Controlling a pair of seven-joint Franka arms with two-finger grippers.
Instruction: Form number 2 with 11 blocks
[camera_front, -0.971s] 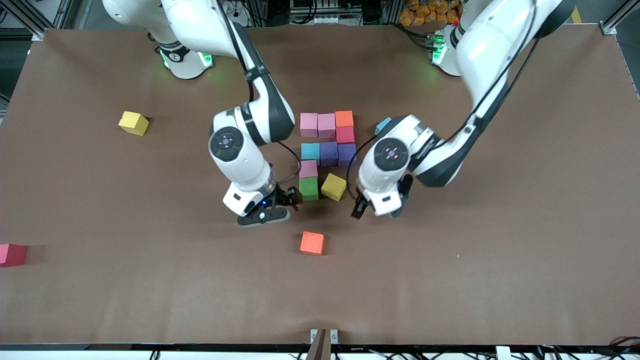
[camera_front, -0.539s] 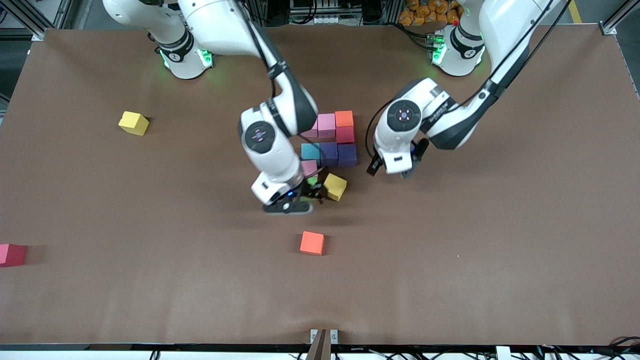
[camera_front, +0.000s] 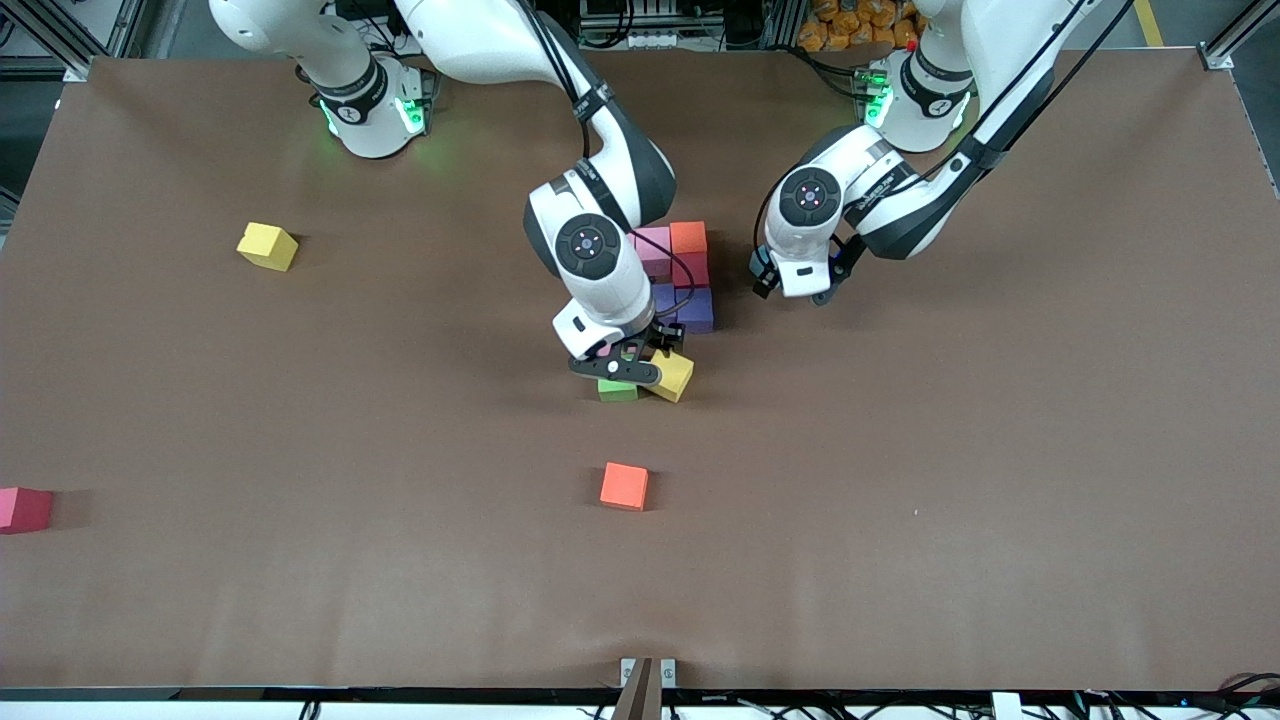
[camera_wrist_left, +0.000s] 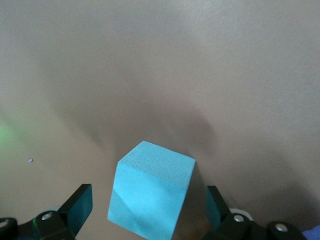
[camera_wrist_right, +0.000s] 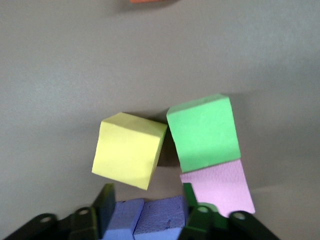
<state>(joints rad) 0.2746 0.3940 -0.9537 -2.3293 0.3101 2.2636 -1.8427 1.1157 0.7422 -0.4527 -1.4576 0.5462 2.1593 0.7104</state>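
While the number 2 (camera_front: 690, 275) is still short of blocks, both arms work at it.
Nearest the cam, a spare orange block (camera_front: 624, 486) lies alone. Farther off, the right gripper (camera_front: 625, 366) hangs low over the green block (camera_front: 617, 391) & the skewed yellow block (camera_front: 674, 376) at the digit's near end; how wide it stands I can't tell. Farthest, the left gripper (camera_front: 796, 291), toward the left arm's end of the table, is spread wide astride a blue block (camera_wrist_left: 150, 197), not yet pinching. Risks: right gripper so low could shove green or purple cubes out of line; blue sits at an angle btw the pads, so closing may twist it.
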